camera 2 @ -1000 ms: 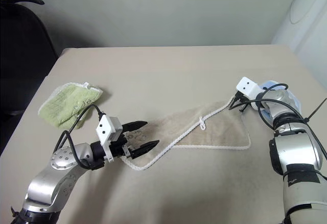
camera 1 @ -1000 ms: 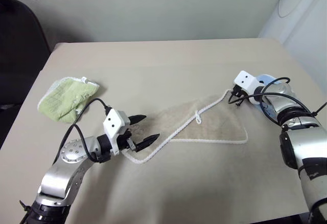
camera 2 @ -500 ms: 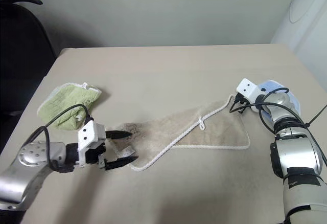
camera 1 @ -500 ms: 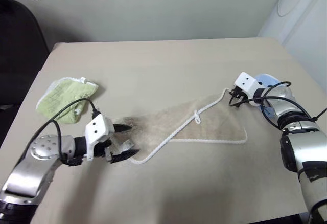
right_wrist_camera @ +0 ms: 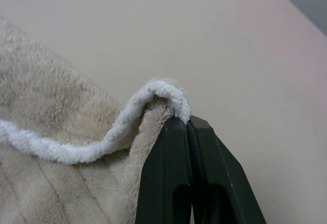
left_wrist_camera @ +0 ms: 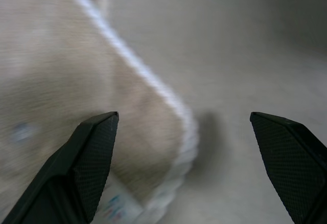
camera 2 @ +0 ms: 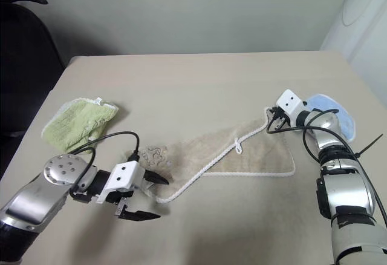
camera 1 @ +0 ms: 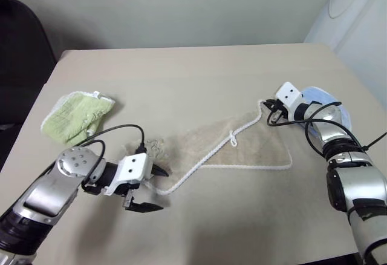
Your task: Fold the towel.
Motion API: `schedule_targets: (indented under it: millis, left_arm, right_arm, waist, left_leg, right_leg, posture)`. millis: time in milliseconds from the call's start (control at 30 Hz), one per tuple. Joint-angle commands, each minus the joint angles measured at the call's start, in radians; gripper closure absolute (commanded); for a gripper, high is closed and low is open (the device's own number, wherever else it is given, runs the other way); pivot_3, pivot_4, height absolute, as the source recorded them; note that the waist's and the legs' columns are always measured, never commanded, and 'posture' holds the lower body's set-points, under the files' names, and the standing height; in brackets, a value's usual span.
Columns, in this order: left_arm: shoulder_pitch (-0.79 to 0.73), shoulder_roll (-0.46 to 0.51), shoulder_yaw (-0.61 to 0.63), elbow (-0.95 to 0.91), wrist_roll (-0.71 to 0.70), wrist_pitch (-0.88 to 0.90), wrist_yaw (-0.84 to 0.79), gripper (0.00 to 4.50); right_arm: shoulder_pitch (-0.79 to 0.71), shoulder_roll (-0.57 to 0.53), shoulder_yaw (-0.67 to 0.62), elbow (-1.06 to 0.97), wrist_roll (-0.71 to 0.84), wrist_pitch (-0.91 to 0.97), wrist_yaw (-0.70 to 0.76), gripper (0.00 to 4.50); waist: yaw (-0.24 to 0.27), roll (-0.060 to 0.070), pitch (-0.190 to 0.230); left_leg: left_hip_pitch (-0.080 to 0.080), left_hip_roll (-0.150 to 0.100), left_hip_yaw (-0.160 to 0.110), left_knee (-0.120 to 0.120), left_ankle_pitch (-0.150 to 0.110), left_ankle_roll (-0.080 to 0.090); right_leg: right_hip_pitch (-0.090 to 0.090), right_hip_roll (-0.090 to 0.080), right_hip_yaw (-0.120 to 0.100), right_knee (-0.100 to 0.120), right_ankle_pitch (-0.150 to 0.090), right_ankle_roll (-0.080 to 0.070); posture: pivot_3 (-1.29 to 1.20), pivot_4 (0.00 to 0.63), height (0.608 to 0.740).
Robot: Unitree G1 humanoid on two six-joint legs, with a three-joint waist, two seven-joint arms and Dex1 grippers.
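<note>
While lying stretched across the table (camera 1: 199,77), towel (camera 1: 242,150) being pinched at its far corner by clamped right gripper (camera 1: 270,112); left gripper (camera 2: 148,197) hovering wide-jawed, straddling the near corner, gripping nothing.

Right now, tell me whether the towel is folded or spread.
Partly folded: the towel lies in a loose triangle, its corded edge crossing diagonally over its own cloth.
</note>
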Motion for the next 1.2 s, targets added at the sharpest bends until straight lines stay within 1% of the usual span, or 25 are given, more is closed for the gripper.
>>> schedule_targets:
  millis: [33,200,400,500,533,567,633,700,733,833,867,900,1100,1200]
  left_arm:
    - [-0.035,0.003,-0.045,0.01,0.032,-0.028,-0.05,0.0]
    - [-0.075,-0.016,-0.094,0.062,0.11,-0.073,-0.049,0.0]
    - [-0.065,-0.026,-0.093,0.091,0.147,-0.113,-0.036,0.0]
    - [-0.058,-0.03,-0.088,0.096,0.157,-0.124,-0.025,0.54]
    - [-0.057,-0.033,-0.085,0.096,0.159,-0.13,-0.018,0.9]
    - [-0.057,-0.036,-0.085,0.103,0.169,-0.14,-0.008,1.16]
    - [-0.058,-0.038,-0.088,0.115,0.181,-0.157,0.002,1.94]
    - [-0.056,-0.037,-0.089,0.12,0.182,-0.164,0.005,2.57]
    - [-0.054,-0.037,-0.088,0.121,0.18,-0.165,0.005,3.0]
    - [-0.049,-0.037,-0.084,0.119,0.166,-0.16,0.005,4.0]
    - [-0.047,-0.037,-0.082,0.119,0.164,-0.16,0.006,4.4]
    - [-0.045,-0.038,-0.08,0.119,0.162,-0.16,0.006,4.46]
    - [-0.022,-0.054,-0.041,0.11,0.113,-0.124,0.027,4.46]
    - [0.002,-0.078,0.045,0.075,0.012,-0.04,0.067,4.46]
  right_arm:
    - [0.01,-0.016,-0.024,-0.053,0.031,0.003,0.0,4.45]
    - [0.048,-0.014,-0.033,-0.109,0.053,0.021,0.003,4.45]
    - [0.096,-0.02,-0.038,-0.186,0.079,0.048,0.018,4.45]
    - [0.12,-0.017,-0.04,-0.237,0.096,0.071,0.032,4.5]
    - [0.127,-0.017,-0.04,-0.252,0.1,0.078,0.035,4.5]
    - [0.132,-0.016,-0.04,-0.265,0.105,0.085,0.038,4.5]
    - [0.139,-0.014,-0.037,-0.284,0.111,0.097,0.041,4.5]
    - [0.145,-0.013,-0.035,-0.299,0.113,0.107,0.041,4.5]
    - [0.146,-0.013,-0.034,-0.304,0.114,0.111,0.041,4.5]
    - [0.148,-0.013,-0.032,-0.314,0.117,0.12,0.042,4.5]
    - [0.148,-0.013,-0.032,-0.317,0.117,0.122,0.043,4.5]
    - [0.149,-0.014,-0.032,-0.319,0.117,0.123,0.044,4.5]
    - [0.154,-0.019,-0.034,-0.335,0.119,0.129,0.047,4.5]
    - [0.169,-0.034,-0.041,-0.363,0.129,0.137,0.061,4.5]
  waist:
    - [0.0,0.0,0.0]
    - [-0.001,0.0,0.0]
    - [-0.001,0.001,0.0]
    - [-0.001,0.001,-0.001]
    - [-0.002,0.001,-0.001]
    - [-0.003,0.001,-0.001]
    - [-0.005,0.002,-0.001]
    - [-0.008,0.002,-0.001]
    - [-0.008,0.003,-0.002]
    - [-0.011,0.004,-0.002]
    - [-0.011,0.004,-0.002]
    - [-0.011,0.004,-0.002]
    - [-0.013,0.004,-0.003]
    - [-0.014,0.004,-0.003]
  left_leg:
    - [0.0,0.0,0.0,0.0,0.0,0.0]
    - [0.0,0.0,0.0,0.0,0.0,0.0]
    - [0.0,0.0,0.0,0.001,0.0,0.0]
    - [0.0,0.0,-0.001,0.001,0.0,0.001]
    - [0.001,0.0,0.0,0.001,0.0,0.001]
    - [0.001,0.0,0.0,0.001,0.0,0.001]
    - [0.001,0.0,0.0,0.001,0.0,0.001]
    - [0.001,0.0,0.0,0.001,0.0,0.001]
    - [0.001,0.0,0.0,0.001,0.0,0.001]
    - [0.001,0.0,0.0,0.0,0.0,0.001]
    - [0.001,0.0,0.0,0.0,0.0,0.001]
    - [0.001,0.0,0.0,0.0,0.0,0.001]
    - [0.001,0.0,0.0,0.0,0.0,0.001]
    - [0.0,0.0,0.0,0.0,0.0,0.001]
  right_leg:
    - [0.0,0.0,0.0,0.0,0.0,0.0]
    - [0.0,0.0,0.0,-0.001,0.0,0.0]
    - [0.0,0.0,0.0,-0.001,0.0,0.0]
    - [0.0,0.0,0.0,-0.001,0.0,0.0]
    - [0.0,0.0,0.0,-0.001,0.0,0.0]
    - [0.0,0.0,0.0,-0.001,0.0,0.0]
    - [0.0,0.0,0.0,-0.001,0.0,0.0]
    - [0.0,0.0,0.0,-0.001,0.0,0.0]
    - [0.0,0.0,0.0,-0.001,0.0,0.0]
    - [0.0,0.0,0.0,-0.001,0.0,0.0]
    - [0.0,0.0,0.0,-0.001,0.0,0.0]
    - [0.0,0.0,0.0,-0.001,0.0,0.0]
    - [0.0,0.0,0.0,-0.001,0.0,0.0]
    - [0.0,0.0,0.0,-0.001,0.0,0.0]
  posture:
    - [0.0,0.15,0.74]
    - [0.0,0.15,0.74]
    - [0.0,0.15,0.74]
    - [0.0,0.15,0.74]
    - [0.0,0.15,0.74]
    - [0.0,0.15,0.74]
    - [0.0,0.15,0.74]
    - [0.0,0.15,0.74]
    - [0.0,0.15,0.74]
    - [0.0,0.15,0.74]
    - [0.0,0.15,0.74]
    - [0.0,0.15,0.74]
    - [0.0,0.15,0.74]
    - [0.0,0.15,0.74]
